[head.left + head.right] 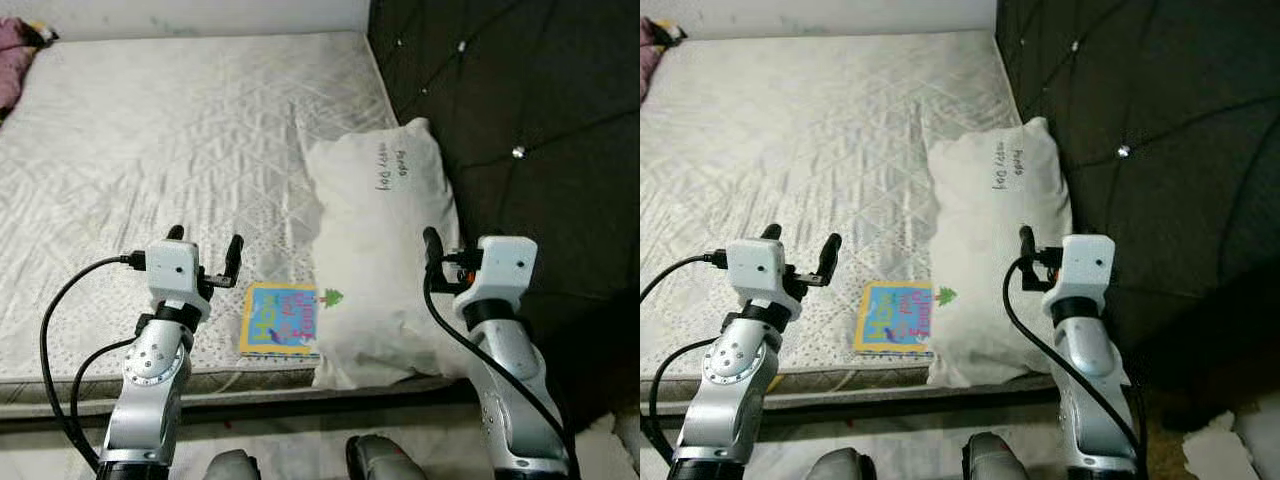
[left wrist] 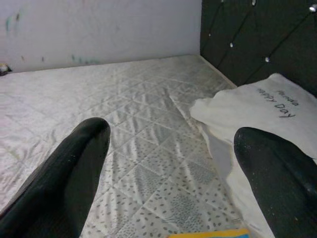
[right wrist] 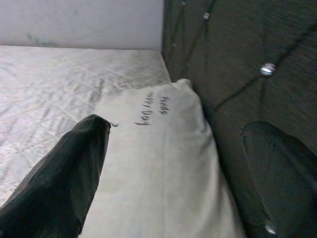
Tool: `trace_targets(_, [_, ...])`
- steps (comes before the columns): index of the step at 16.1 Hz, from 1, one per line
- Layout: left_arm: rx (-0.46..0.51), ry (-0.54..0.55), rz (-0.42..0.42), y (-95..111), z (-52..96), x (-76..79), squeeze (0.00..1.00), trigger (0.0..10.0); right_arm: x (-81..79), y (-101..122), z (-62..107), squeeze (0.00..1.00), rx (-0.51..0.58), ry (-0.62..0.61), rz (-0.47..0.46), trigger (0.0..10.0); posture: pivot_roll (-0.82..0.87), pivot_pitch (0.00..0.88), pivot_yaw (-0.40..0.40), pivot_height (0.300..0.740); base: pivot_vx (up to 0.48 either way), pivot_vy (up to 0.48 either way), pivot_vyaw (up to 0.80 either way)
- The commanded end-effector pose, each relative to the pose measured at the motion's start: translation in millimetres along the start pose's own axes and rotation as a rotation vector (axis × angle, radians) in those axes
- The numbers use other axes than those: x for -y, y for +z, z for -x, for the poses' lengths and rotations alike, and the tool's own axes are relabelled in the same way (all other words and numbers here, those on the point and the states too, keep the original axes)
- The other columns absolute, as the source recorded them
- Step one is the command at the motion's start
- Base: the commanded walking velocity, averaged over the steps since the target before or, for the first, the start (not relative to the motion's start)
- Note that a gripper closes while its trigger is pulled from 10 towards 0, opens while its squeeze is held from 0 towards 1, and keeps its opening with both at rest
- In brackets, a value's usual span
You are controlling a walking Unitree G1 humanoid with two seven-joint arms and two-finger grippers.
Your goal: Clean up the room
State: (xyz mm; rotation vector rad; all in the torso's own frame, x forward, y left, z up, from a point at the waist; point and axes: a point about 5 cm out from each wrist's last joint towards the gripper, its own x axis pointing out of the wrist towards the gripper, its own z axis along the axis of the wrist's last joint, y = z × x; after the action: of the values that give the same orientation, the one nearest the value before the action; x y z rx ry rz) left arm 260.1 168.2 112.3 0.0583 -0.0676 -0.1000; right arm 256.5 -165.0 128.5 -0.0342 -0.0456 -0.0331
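Over mattress (image 1: 150,150) | left gripper (image 1: 205,252) raised, jaws apart (empty) | right gripper (image 3: 173,163) above pillow (image 1: 385,260), likewise

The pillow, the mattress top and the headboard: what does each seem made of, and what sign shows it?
Pillow: soft white woven cloth, matte, creased and dented. Mattress: quilted fabric with a slight sheen, stitched diamonds and small dots. Headboard: dark tufted upholstery, probably fabric, with shiny studs at the dimples.

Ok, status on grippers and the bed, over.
Left gripper open above mattress, empty. Right gripper open over white pillow. Colourful book at mattress edge, touching the pillow. Nothing blocking.
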Motion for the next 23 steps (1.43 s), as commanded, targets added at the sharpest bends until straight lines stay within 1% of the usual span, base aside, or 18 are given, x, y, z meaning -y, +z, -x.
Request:
trace_targets(1, [-0.027, 0.004, -0.001, -6, 3.2, -3.7, 0.0, 10.0, -5.0, -3, 0.2, 0.0, -0.013, 0.028, -0.012, 10.0, -0.04, 0.061, 0.028, 0.74, 0.0, 0.364, 0.0])
trace_targets(6, [-0.027, 0.003, 0.009, -6, 3.3, -3.5, 0.0, 10.0, -6.4, -6, 0.0, 0.0, -0.021, 0.043, -0.015, 10.0, -0.03, 0.05, 0.028, 0.74, 0.0, 0.464, 0.0])
trace_targets(9, [-0.026, -0.002, 0.017, -5, 1.2, -2.6, 0.0, 10.0, -6.2, -6, -0.5, 0.0, -0.026, 0.045, -0.013, 10.0, -0.04, 0.067, 0.027, 0.74, 0.0, 0.465, 0.0])
trace_targets(12, [-0.022, -0.001, 0.033, -1, -2.7, -1.9, 0.0, 10.0, -5.7, -4, -1.9, 0.0, -0.025, 0.046, -0.017, 10.0, -0.04, 0.086, 0.027, 0.74, 0.0, 0.456, -0.8])
trace_targets(16, [-0.014, 0.008, 0.043, 2, -8.3, -1.8, 0.0, 10.0, -5.5, -1, -5.4, 0.0, -0.017, 0.05, -0.018, 10.0, -0.05, 0.106, 0.029, 0.74, 0.0, 0.476, -0.5])
trace_targets(20, [-0.013, 0.014, 0.058, 4, -11.5, -0.7, 0.0, 10.0, -5.6, 0, -7.0, 0.0, -0.018, 0.057, -0.017, 10.0, -0.06, 0.116, 0.024, 0.74, 0.0, 0.457, 0.0])
trace_targets(21, [-0.029, 0.028, 0.073, 2, -12.4, -1.5, 0.0, 10.0, -5.2, 0, -7.4, 0.0, -0.018, 0.057, -0.017, 10.0, -0.06, 0.116, 0.024, 0.74, 0.0, 0.476, 0.0])
trace_targets(23, [-0.032, 0.028, 0.082, 2, -13.0, -1.5, 0.0, 10.0, -5.1, 0, -7.4, 0.0, -0.021, 0.057, -0.019, 10.0, -0.05, 0.12, 0.024, 0.74, 0.0, 0.476, 0.0])
